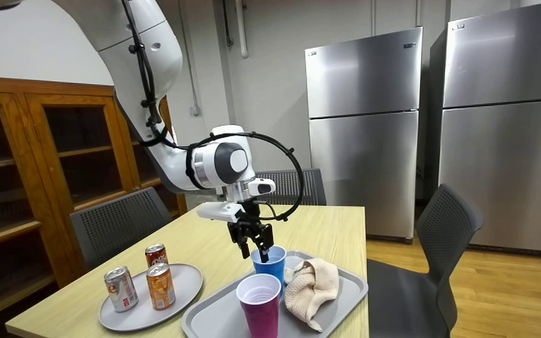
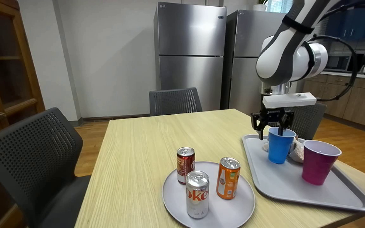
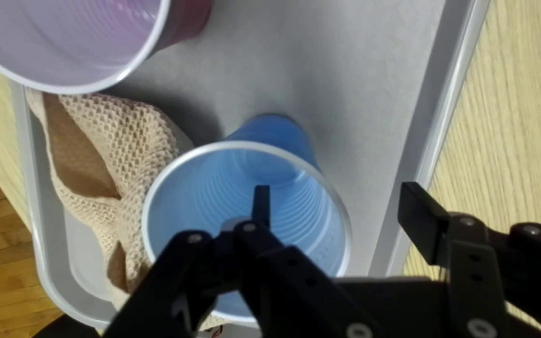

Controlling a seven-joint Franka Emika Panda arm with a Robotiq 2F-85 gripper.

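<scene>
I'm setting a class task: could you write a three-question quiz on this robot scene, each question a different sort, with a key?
1. How many drink cans stand on the round plate?
2. True or false: the magenta cup stands upright on the gray tray.
3. Fill in: one finger of the open hand is over the mouth of the (blank) cup.

Key: 1. Three: one red, one silver, one orange. 2. True. 3. Blue; the other finger is outside the rim of the blue cup.

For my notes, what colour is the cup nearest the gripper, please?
The cup is blue, showing best in an exterior view.
</scene>
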